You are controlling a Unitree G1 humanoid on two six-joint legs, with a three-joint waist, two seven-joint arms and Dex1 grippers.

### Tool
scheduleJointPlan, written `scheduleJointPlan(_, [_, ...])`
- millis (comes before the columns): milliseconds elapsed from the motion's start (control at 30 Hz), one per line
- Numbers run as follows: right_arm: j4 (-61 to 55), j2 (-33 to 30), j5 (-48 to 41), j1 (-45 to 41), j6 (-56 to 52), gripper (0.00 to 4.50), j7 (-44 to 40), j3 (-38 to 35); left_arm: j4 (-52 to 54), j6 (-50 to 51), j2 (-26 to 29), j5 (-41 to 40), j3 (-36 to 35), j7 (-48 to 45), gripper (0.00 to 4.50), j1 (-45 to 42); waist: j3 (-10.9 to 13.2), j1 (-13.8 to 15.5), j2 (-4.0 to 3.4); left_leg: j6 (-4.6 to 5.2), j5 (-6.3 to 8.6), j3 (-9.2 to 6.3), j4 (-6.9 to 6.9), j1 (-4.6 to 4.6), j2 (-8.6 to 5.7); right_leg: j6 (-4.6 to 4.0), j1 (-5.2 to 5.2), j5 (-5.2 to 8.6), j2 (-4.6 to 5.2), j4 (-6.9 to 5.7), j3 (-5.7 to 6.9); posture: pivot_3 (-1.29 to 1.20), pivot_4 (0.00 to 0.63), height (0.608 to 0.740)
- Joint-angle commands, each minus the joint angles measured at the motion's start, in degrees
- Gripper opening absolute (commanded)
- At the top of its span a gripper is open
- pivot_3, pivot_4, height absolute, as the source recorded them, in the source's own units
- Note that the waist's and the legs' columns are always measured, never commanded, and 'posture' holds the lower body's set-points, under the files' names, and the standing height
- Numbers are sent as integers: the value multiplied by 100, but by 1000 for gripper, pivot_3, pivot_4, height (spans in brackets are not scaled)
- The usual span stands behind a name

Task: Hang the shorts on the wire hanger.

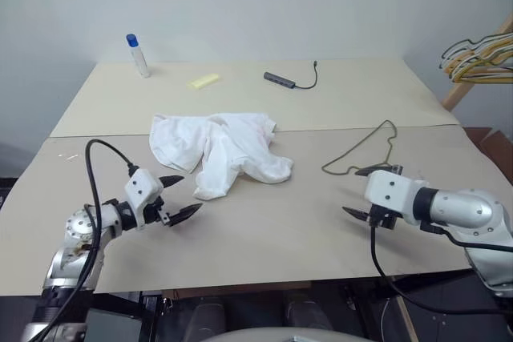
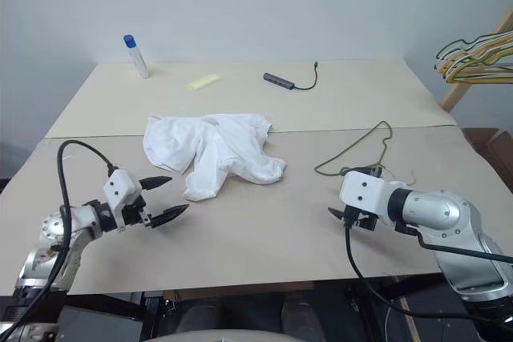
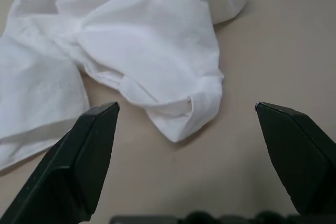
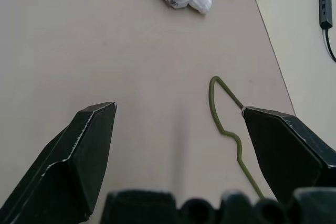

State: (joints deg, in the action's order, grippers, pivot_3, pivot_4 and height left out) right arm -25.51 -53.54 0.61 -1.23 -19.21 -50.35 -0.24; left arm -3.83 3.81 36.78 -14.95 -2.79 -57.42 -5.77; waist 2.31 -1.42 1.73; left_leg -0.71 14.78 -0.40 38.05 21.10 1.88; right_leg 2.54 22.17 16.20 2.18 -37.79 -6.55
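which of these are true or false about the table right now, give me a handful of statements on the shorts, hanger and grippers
1. The shorts lie crumpled on the table. True.
2. The wire hanger is threaded through the shorts. False: it lies flat on the table, apart from them, on the right gripper's side.
3. The left gripper is open and holds nothing. True; it sits just short of the cloth.
4. The right gripper is shut on the wire hanger. False: it is open and empty, beside the hanger's near end.
5. The blue-capped bottle lies on its side next to the shorts. False: it stands upright at the table's far edge.
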Motion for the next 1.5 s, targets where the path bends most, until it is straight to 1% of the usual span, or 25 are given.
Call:
scheduleJointPlan(33, [-98, 15, 62, -142, 6, 4481, 75, -4, -377, -529, 102, 472, 405, -208, 4500, -403, -2, -8, -2, 0, 0, 0, 0, -1, 0, 0, -1, 0, 0, -1, 0, -51, 0, 740])
scheduleJointPlan(233, [-67, 24, 89, -211, -27, 4481, 109, 35, -1356, -945, 139, 1182, 988, -320, 4500, -1044, -3, -107, -1, 1, 0, 0, 0, 2, 0, 0, 0, 0, -3, 1, 0, -63, 0, 740])
scheduleJointPlan(333, [-95, 38, 88, -201, -79, 4481, 127, 44, -1694, -991, 102, 1274, 1162, -454, 4500, -1277, -7, -121, 2, 1, 0, 0, 0, 2, -1, 1, -1, 0, -2, 2, -1, -65, 0, 740])
scheduleJointPlan(433, [-142, 53, 104, -182, -111, 4500, 145, 60, -1956, -1227, 102, 1446, 1314, -471, 3974, -1395, -17, -127, -5, 1, 0, 0, 0, -2, 0, 2, -2, 1, -3, -2, -1, -72, 0, 740])
scheduleJointPlan(467, [-150, 57, 109, -181, -122, 4500, 150, 63, -2016, -1274, 95, 1457, 1329, -464, 3721, -1419, -21, -128, -7, 1, 0, 0, 0, -2, 0, 2, -2, 1, -3, -3, -1, -72, 0, 740])
scheduleJointPlan(500, [-157, 59, 112, -174, -128, 4500, 150, 58, -2052, -1280, 95, 1445, 1337, -483, 3303, -1435, -26, -129, -8, 1, 0, 0, 0, -3, 0, 2, -3, 1, -3, -4, -1, -71, 0, 740])
scheduleJointPlan(533, [-150, 65, 120, -172, -134, 4500, 154, 63, -2098, -1307, 93, 1479, 1335, -421, 3040, -1459, -31, -129, -9, 1, 0, 0, 0, -4, 0, 2, -3, 1, -3, -5, -1, -70, 0, 740])
scheduleJointPlan(600, [-128, 76, 131, -172, -136, 4500, 160, 72, -2153, -1336, 92, 1500, 1328, -366, 2273, -1487, -36, -129, -7, 1, 0, 0, 0, -5, 0, 2, -4, 1, -4, -10, -2, -66, 0, 740])
scheduleJointPlan(633, [-78, 92, 170, -191, -120, 4500, 185, 111, -2195, -1346, 80, 1541, 1307, -260, 2016, -1512, -38, -129, -7, 1, 0, 0, 0, -6, 1, 2, -4, 1, -5, -10, -2, -61, 0, 740])
scheduleJointPlan(767, [26, 197, 207, -278, -143, 4500, 226, 214, -2382, -1501, 26, 1629, 1270, -10, 729, -1598, -43, -128, -5, 1, 0, -1, 0, -7, 2, 2, -4, 1, -8, -13, -2, -50, 0, 740])
scheduleJointPlan(800, [41, 240, 189, -307, -174, 4500, 233, 238, -2449, -1562, 13, 1657, 1266, 46, 341, -1625, -44, -129, -4, 1, 0, -1, 0, -7, 1, 2, -4, 1, -8, -13, -3, -47, 0, 740])
scheduleJointPlan(833, [94, 281, 230, -331, -152, 4500, 259, 299, -2480, -1604, 17, 1661, 1248, 77, 66, -1630, -44, -132, -4, 1, 0, -1, 0, -7, 2, 2, -4, 1, -9, -13, -4, -45, 0, 740])
scheduleJointPlan(900, [194, 314, 329, -369, -84, 4500, 302, 399, -2487, -1646, 56, 1630, 1219, 53, 26, -1620, -45, -125, -3, 1, 0, -1, 0, -7, 2, 2, -3, 1, -9, -13, -4, -41, 0, 740])
scheduleJointPlan(1033, [445, 446, 606, -585, 52, 4500, 475, 664, -2150, -1765, 353, 1380, 1017, -192, 26, -1418, -45, -158, -2, 1, 0, 1, 0, -3, 2, 2, 2, 1, -9, -11, -8, -37, 0, 740])
scheduleJointPlan(1100, [669, 525, 924, -788, 319, 4500, 610, 928, -1608, -1522, 686, 1025, 816, -560, 26, -1142, -45, -197, -3, 3, 1, 1, 0, -2, 2, 1, 6, 1, -9, -13, -9, -29, 0, 740])
scheduleJointPlan(1200, [1078, 821, 1308, -1206, 704, 4500, 827, 1349, -656, -926, 1323, 323, 338, -1128, 26, -604, -39, -295, 7, 3, 2, 2, -1, 2, 9, -1, 12, 3, -12, -16, -9, -2, 0, 740])
scheduleJointPlan(1267, [1344, 985, 1564, -1450, 1058, 4500, 896, 1635, -137, -591, 1664, -63, 6, -1344, 26, -264, -37, -262, 7, 3, 2, 3, -2, 1, 11, -1, 12, 3, -12, -19, -7, 12, 0, 740])
scheduleJointPlan(1367, [1667, 1164, 1835, -1725, 1713, 4500, 914, 2018, 403, -281, 2047, -414, -431, -1583, 26, 178, -35, -226, 4, 3, 2, 3, -2, 0, 11, 0, 11, 4, -10, -18, -6, 32, 0, 740])
scheduleJointPlan(1500, [2173, 1477, 2132, -2089, 2438, 4500, 962, 2434, 764, -147, 2422, -481, -820, -1744, 26, 634, -33, -162, 8, 3, 2, 4, -2, 1, 11, -2, 11, 6, -9, -16, -3, 50, 0, 740])
